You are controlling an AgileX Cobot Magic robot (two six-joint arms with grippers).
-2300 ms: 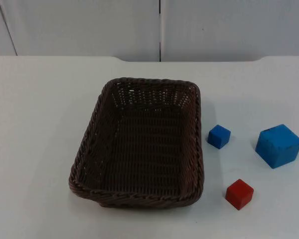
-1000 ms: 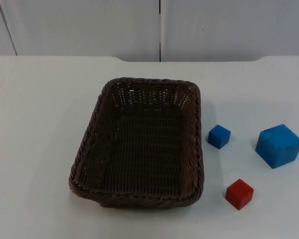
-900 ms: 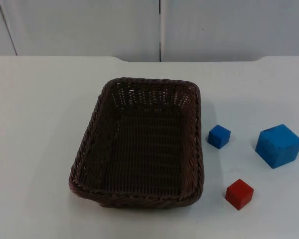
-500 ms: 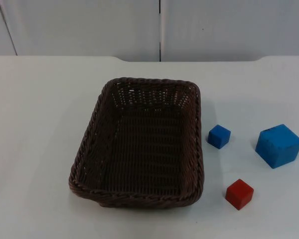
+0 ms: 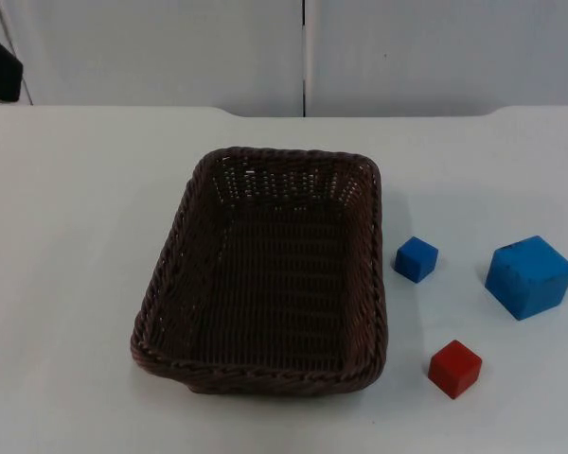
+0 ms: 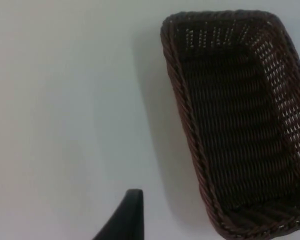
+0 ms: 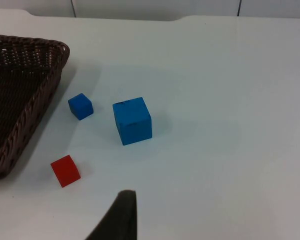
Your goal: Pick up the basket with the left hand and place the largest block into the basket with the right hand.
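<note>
Basket [image 5: 265,274] sits empty mid-table, the large blue block [image 5: 529,276] well to its right. Our left gripper [image 6: 125,215] hangs beside the rim, our right gripper [image 7: 121,215] waits near the blocks; whether either is open we cannot tell. A shallow rim grip could slip.

White table [image 5: 76,236] running back to the grey wall [image 5: 170,47], and sitting flat on it is a dark brown woven basket [image 5: 364,284], empty inside. Off to the basket's right, three blocks rest on the bare top: a small blue block [image 5: 416,259] just beside the rim, a big blue block [image 5: 529,276] farther out, and a small red block [image 5: 454,368] nearer the front edge, none of them touching.
</note>
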